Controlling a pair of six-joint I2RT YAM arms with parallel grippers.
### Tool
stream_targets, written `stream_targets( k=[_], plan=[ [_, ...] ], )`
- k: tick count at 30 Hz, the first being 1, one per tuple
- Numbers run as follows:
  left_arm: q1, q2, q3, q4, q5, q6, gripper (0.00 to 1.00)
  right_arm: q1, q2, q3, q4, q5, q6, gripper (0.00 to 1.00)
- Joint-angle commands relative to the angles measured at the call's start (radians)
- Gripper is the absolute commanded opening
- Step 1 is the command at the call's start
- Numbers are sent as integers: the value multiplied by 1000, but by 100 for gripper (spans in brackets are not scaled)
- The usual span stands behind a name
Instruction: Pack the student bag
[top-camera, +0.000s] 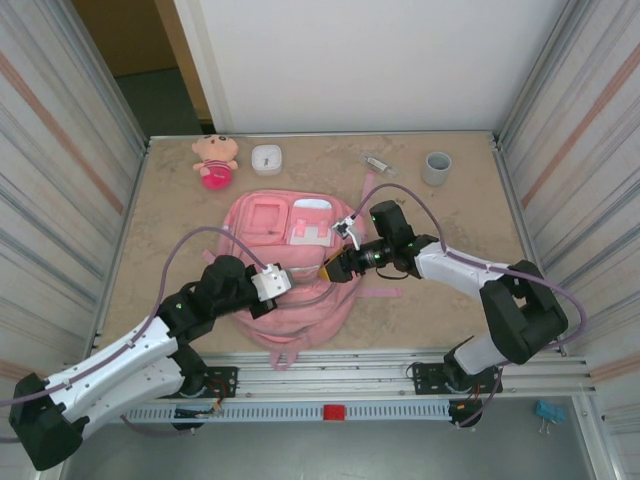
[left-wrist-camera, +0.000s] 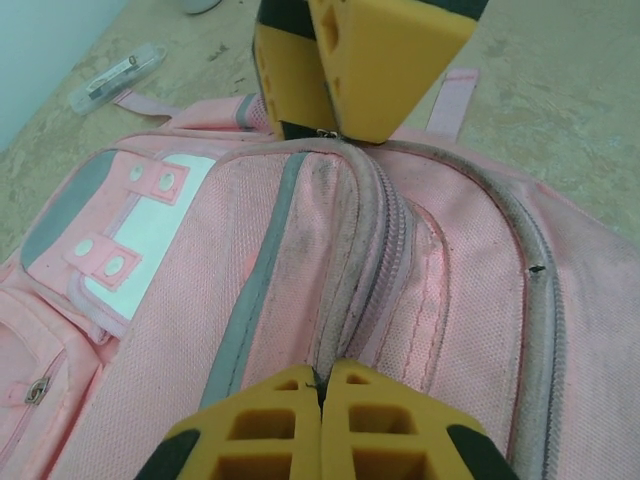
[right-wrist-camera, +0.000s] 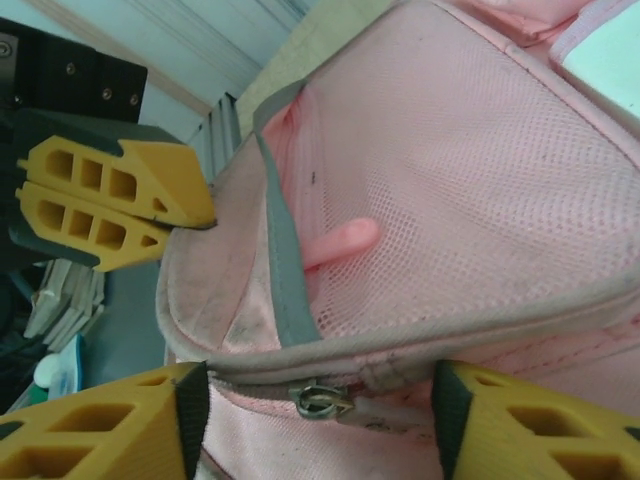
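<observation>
The left arm runs from its base at the near left corner diagonally toward the table centre, with the forearm low and the wrist over the near half of the student bag (top-camera: 300, 308). The left gripper (left-wrist-camera: 320, 382) is fully closed, its fingertips pressed together on the bag's zipper seam. Whether fabric is pinched between them cannot be determined.

The right arm rises from its base at the near right, folds at the elbow close to the right edge, and reaches left to the bag's right side. The right gripper (right-wrist-camera: 320, 392) faces the left gripper along the seam. Its jaws stand apart, one finger on each side of the metal zipper pull (right-wrist-camera: 322, 401) and the bag's grey-piped rim. A gap shows between each finger and the pull, so nothing is held.

The bag lies flat at the middle of the table (top-camera: 450, 215), with its front pockets toward the far side and a strap loop by the near rail (top-camera: 330, 375).

Bare tabletop lies to the left and right of the bag, and the right forearm crosses the right-hand strip. Ribbed side panels (top-camera: 60, 180) close both sides, and a white wall (top-camera: 380, 60) closes the far edge.

The far row stands just beyond the bag:
- a plush doll (top-camera: 215, 160) at the left
- a small white case (top-camera: 266, 159) just beside the doll
- a clear tube (top-camera: 378, 161)
- a grey cup (top-camera: 436, 167) at the right
</observation>
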Motion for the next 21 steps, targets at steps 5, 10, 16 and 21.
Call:
stream_targets(
  k=[5, 10, 16, 21],
  plan=[
    [21, -18, 5, 97, -31, -24, 0, 19, -46, 30, -75, -64, -20, 45],
    [21, -20, 10, 97, -20, -24, 0, 20, -16, 39, -68, -32, -15, 36],
    [22, -19, 13, 96, -19, -24, 0, 18, -27, 35, -49, -24, 1, 23],
    [21, -12, 13, 106, -10, -27, 0, 17, -33, 25, -19, 3, 28, 20]
  ],
)
